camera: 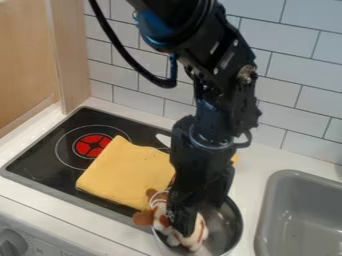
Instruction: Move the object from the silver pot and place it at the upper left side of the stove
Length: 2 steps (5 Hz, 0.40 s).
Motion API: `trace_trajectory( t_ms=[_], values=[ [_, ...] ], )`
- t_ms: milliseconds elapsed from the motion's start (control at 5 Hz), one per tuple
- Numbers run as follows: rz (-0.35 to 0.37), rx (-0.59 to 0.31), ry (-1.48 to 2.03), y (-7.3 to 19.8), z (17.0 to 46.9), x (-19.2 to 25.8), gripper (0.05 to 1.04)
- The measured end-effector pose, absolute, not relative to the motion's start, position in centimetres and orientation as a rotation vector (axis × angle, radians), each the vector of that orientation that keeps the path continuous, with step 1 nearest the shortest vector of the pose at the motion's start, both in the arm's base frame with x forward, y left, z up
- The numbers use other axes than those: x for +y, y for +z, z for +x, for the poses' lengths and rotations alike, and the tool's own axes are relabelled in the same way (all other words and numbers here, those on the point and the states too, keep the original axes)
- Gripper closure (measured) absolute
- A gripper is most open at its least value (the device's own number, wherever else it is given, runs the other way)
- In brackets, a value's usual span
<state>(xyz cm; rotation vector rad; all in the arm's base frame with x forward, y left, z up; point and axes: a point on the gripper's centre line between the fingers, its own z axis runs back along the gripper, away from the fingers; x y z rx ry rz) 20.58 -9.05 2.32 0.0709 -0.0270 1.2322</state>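
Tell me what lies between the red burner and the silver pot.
In the camera view, a yellow cloth lies between the red burner and the silver pot; the plush toy pokes out over the pot's rim toward it.

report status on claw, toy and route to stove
Claw down in silver pot, at the plush toy. Toy in pot, not yet on stove. Possible snag: yellow cloth across stove.

The 1 black arm [227,75] enters from the top edge, its gripper [188,222] hanging steeply downward near the bottom.
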Motion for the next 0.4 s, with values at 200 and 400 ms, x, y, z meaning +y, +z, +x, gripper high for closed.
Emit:
trace_trajectory(
  t_ms=[200,400],
  values=[
    [0.075,-0.01,1.218,1.86,20.46,-9.2,0.083],
    [0.082,0.006,1.207,1.33,20.23,-9.21,0.083]
  ],
)
